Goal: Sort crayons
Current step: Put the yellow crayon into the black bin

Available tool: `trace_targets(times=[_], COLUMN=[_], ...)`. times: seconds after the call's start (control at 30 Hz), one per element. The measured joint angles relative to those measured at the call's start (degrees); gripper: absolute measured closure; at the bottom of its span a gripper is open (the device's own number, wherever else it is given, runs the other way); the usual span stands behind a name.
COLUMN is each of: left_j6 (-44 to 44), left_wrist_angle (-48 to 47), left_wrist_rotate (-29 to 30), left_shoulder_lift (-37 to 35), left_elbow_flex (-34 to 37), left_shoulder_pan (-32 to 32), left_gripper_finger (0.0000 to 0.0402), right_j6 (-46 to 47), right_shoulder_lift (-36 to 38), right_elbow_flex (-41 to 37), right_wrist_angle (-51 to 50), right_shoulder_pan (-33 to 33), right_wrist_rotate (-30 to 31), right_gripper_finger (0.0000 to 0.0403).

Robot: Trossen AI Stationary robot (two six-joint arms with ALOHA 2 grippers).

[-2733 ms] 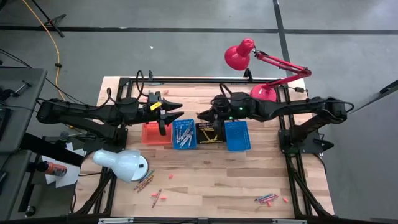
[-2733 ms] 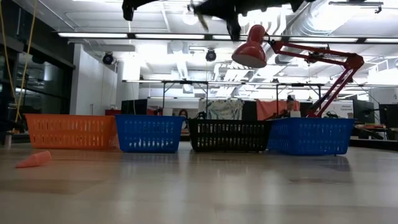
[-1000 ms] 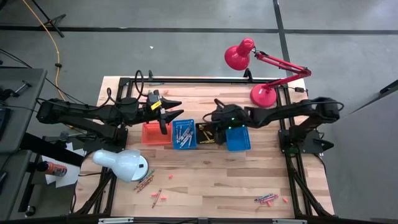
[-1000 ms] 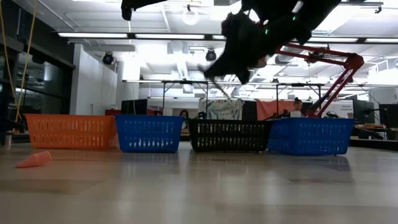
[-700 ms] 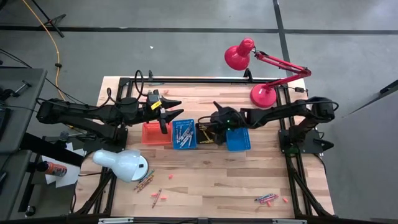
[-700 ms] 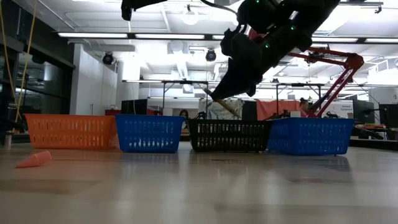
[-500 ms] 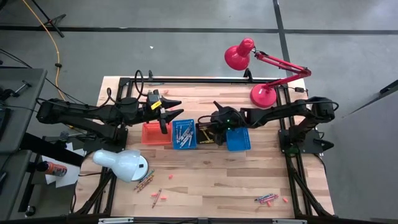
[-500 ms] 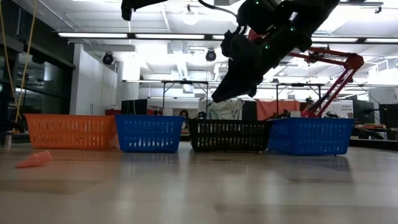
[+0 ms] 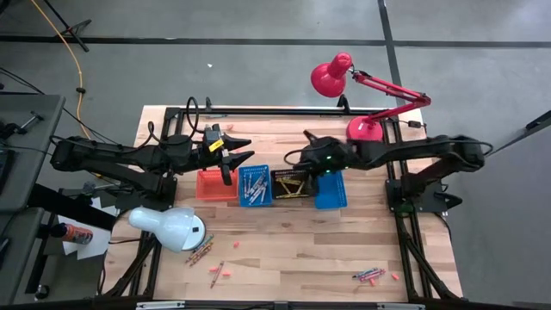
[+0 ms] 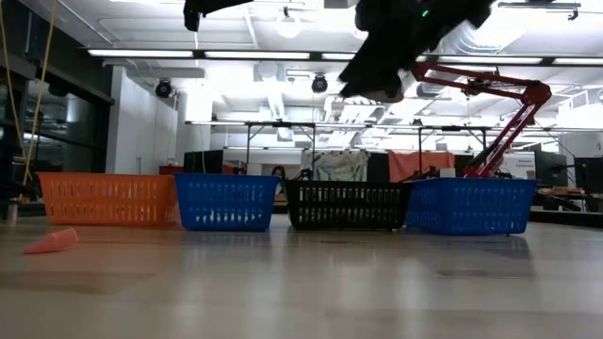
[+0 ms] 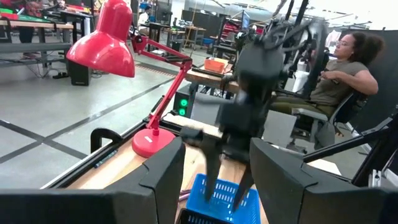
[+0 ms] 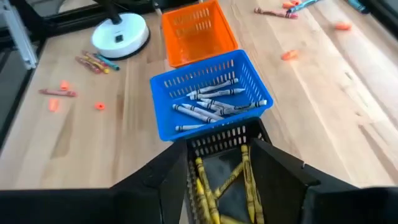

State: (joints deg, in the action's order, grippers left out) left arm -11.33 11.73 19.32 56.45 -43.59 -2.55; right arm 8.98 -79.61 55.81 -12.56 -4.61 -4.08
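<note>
Yellow crayons (image 12: pixel 211 186) lie in black basket (image 12: pixel 249 134) under right gripper (image 12: pixel 227 171), fingers spread, empty. Left gripper (image 9: pixel 234 153) hovers above orange basket (image 9: pixel 211 185), fingers apart, empty.

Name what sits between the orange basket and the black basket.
The blue basket holding grey crayons, seen in the high view, between the orange basket and black basket.

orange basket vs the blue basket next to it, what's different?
The orange basket looks empty; the blue basket holds a pile of grey crayons. The orange one sits at the end of the row; the blue one stands between it and the black basket. Both are small rectangular mesh baskets, upright, set side by side.
</note>
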Motion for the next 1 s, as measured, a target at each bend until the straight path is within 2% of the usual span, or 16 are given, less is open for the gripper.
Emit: trace_targets(times=[0.13,0.27,0.63,0.73,0.83,1.0], left_j6=[0.0,0.0,-0.6,-3.0,-7.4,-8.1], left_wrist_angle=[-0.3,-0.3,-0.6,-1.2,-10.1,-34.0], left_wrist_rotate=[0.0,0.0,0.0,0.5,-1.7,-10.2], left_shoulder_lift=[0.0,0.0,0.0,0.5,3.5,13.9], left_elbow_flex=[0.0,0.0,0.0,-0.1,-4.1,-16.1], left_shoulder_pan=[0.0,0.0,0.0,0.5,2.8,4.6], left_gripper_finger=[0.0232,0.0232,0.0232,0.0232,0.0232,0.0232], right_j6=[0.3,1.9,1.5,2.8,4.5,8.5], right_shoulder_lift=[6.2,9.8,10.7,10.7,10.7,10.7], right_elbow_flex=[-0.4,-0.4,-0.4,-0.5,-0.5,-0.5], right_wrist_angle=[-6.7,-7.1,-3.0,-3.0,-3.1,-3.1], right_shoulder_pan=[0.2,1.5,2.7,2.7,2.7,2.7], right_wrist_rotate=[0.1,0.4,3.8,4.4,5.4,5.6], right_gripper_finger=[0.0233,0.0233,0.0233,0.0233,0.0233,0.0233])
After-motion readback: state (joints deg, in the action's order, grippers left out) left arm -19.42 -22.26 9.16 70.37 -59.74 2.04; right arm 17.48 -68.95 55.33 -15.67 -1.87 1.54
